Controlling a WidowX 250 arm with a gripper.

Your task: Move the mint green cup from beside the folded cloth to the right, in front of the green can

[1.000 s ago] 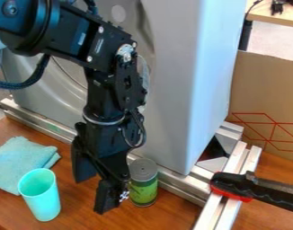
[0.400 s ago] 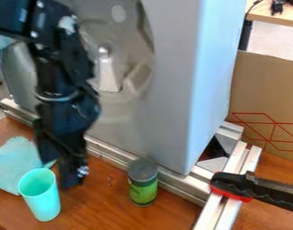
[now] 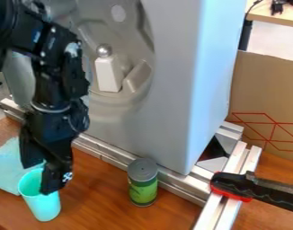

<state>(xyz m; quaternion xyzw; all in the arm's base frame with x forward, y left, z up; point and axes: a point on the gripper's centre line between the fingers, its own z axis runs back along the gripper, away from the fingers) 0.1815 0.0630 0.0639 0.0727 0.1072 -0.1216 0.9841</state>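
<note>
The black gripper point(image 3: 39, 179) hangs at the lower left, its fingers apart, over the turquoise cup point(image 3: 43, 206). One finger overlaps the right part of the cup's rim; whether it is inside the cup or in front of it I cannot tell. The cup stands upright on the wooden table. Behind and left of it lies a folded light-blue cloth point(image 3: 7, 170), partly hidden by the gripper. A green can with a grey lid point(image 3: 143, 188) stands upright to the right, apart from the gripper.
A large grey panel housing point(image 3: 167, 99) rises behind the objects. Metal rails point(image 3: 179, 185) run along its base, and another rail comes toward the front right. A black and red clamp point(image 3: 233, 186) sits on that rail. Cardboard point(image 3: 266, 99) stands at the right.
The arm and gripper have moved left, from beside the green can to over the cup. A white bottle-like shape on the grey housing is now uncovered. Cup, cloth and can have stayed put.
</note>
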